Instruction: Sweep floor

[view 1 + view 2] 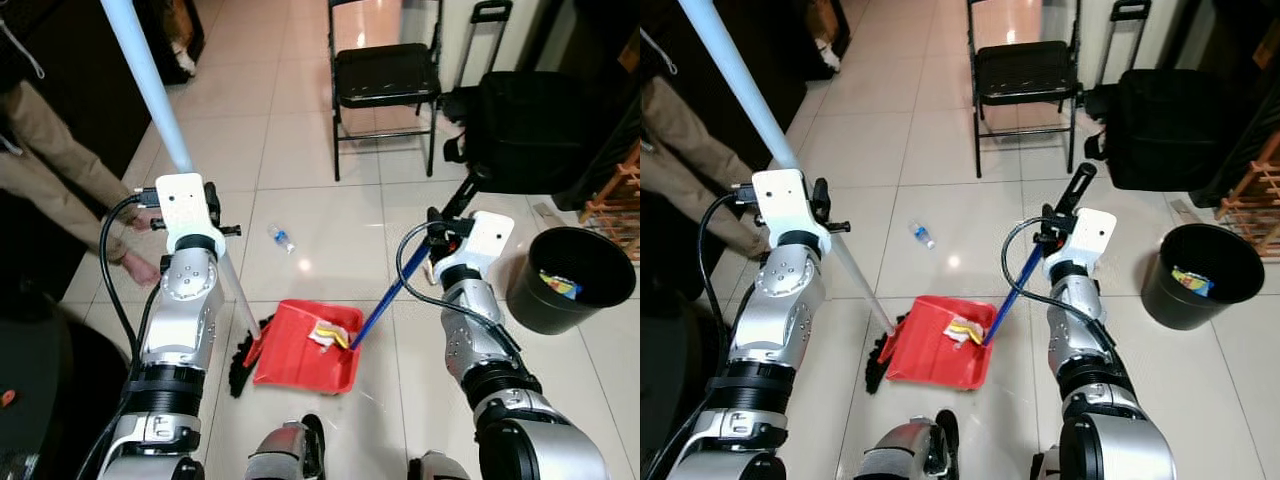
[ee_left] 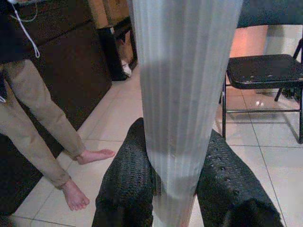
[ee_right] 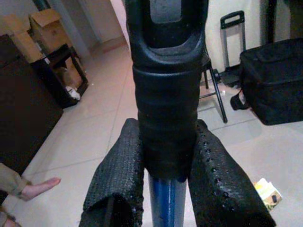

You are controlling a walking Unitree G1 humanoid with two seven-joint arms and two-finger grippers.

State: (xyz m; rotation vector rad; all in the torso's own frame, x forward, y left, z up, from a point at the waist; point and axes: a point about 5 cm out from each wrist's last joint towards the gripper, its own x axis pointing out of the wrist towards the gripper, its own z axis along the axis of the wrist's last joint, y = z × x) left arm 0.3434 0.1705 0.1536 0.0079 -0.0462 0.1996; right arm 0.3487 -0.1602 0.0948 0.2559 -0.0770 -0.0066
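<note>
Sweeping is partly done, judging by the scene: on the pale tiled floor [image 1: 300,150] the red dustpan [image 1: 300,350] already holds scraps of yellow and white litter [image 1: 328,335], with the black broom head [image 1: 243,362] against its left edge, while a small plastic bottle [image 1: 281,238] lies nearby, unswept, and the black bin [image 1: 570,280] waits at right. The left gripper [image 2: 173,189] pinches the pale broom handle [image 1: 150,85] between its fingers. The right gripper [image 3: 173,187] is clamped on the black grip of the blue dustpan handle [image 1: 385,305].
</note>
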